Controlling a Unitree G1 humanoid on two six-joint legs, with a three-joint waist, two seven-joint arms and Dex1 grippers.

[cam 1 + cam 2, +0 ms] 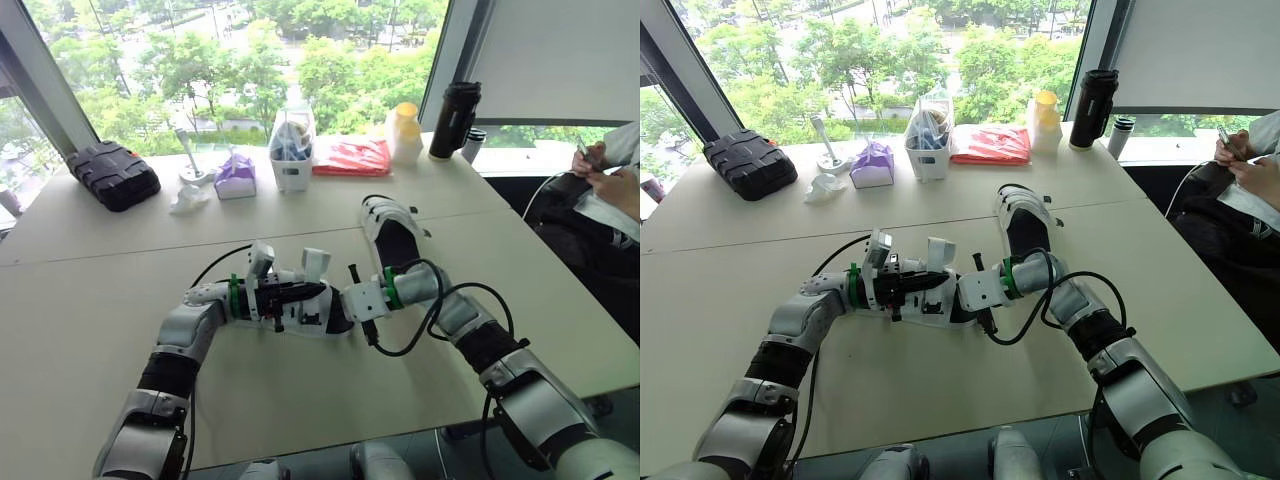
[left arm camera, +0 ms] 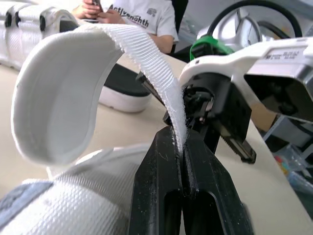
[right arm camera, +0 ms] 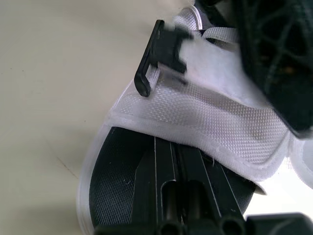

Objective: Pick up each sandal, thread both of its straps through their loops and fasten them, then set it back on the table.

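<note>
Your left gripper [image 2: 182,139] has its fingers clamped on the free end of a white strap [image 2: 142,44]. The strap rises from between the tips and curls over in a wide arc back to the sandal [image 1: 325,322].

That sandal lies on the table [image 1: 100,330], near the front middle, between your two grippers. In the head views one of its straps stands up unfastened.

Your right gripper [image 3: 168,152] comes in from the other side, close to the left one. Its fingers lie together along the dark footbed, with the tips tucked under the edge of the white woven upper. Whether they pinch that edge or only rest beneath it, I cannot tell from this angle. A black loop [image 3: 159,54] sticks out from the upper just beyond the tips.

The other sandal [image 1: 392,232] lies farther back on the table, just beside your right forearm, sole down.

A person [image 1: 610,180] sits beyond the table's right edge, holding a phone.
</note>
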